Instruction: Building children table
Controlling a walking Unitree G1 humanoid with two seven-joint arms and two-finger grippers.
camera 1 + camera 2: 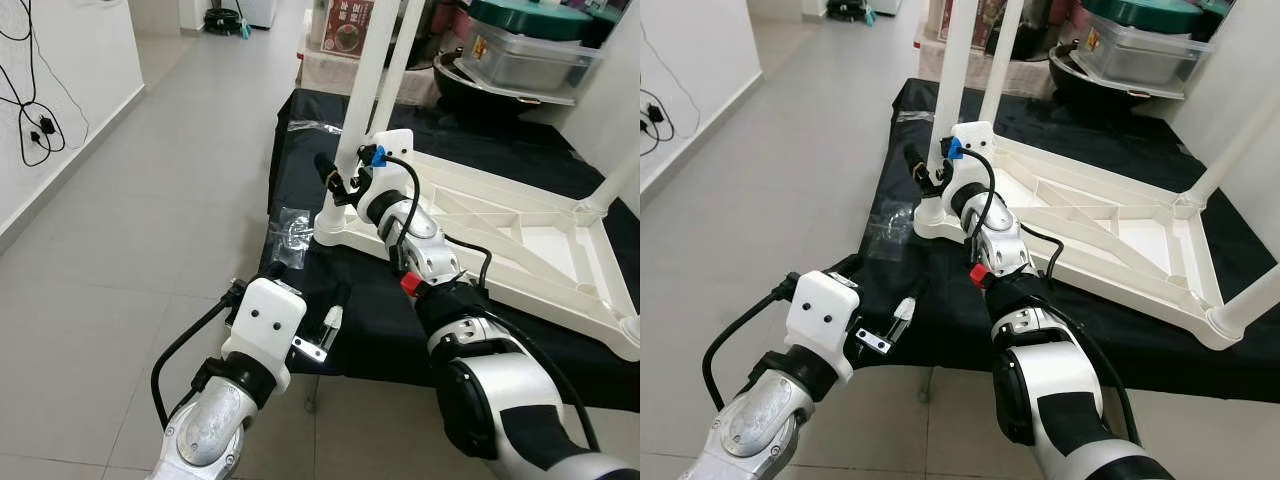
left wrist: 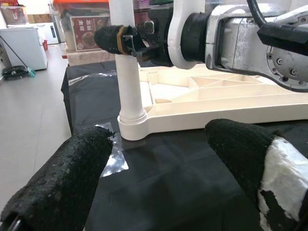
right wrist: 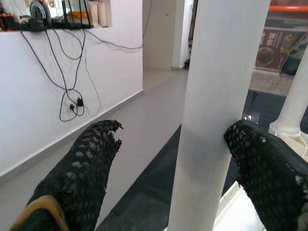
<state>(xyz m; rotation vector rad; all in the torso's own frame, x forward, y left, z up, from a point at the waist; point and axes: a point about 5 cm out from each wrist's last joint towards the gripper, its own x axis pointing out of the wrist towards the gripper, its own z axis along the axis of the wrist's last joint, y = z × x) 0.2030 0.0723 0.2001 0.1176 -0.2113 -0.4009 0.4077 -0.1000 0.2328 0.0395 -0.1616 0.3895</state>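
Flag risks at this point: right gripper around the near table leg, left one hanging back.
1. In the right wrist view, one finger touches the table leg; the other stands off. A lopsided closing could tilt the leg in its socket.
2. The upturned tabletop lies on loose black cloth near the edge; pushing may slide it.
3. The left gripper hovers open, bracing nothing.

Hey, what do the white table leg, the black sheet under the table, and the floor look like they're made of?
Leg: probably plastic, a smooth matte white tube matching the moulded ribbed tabletop.
Sheet: looks like thin fabric or plastic film, black, with creases and a slight sheen; hard to tell which.
Floor: seemingly ceramic tile, pale grey with grout lines and soft reflections.
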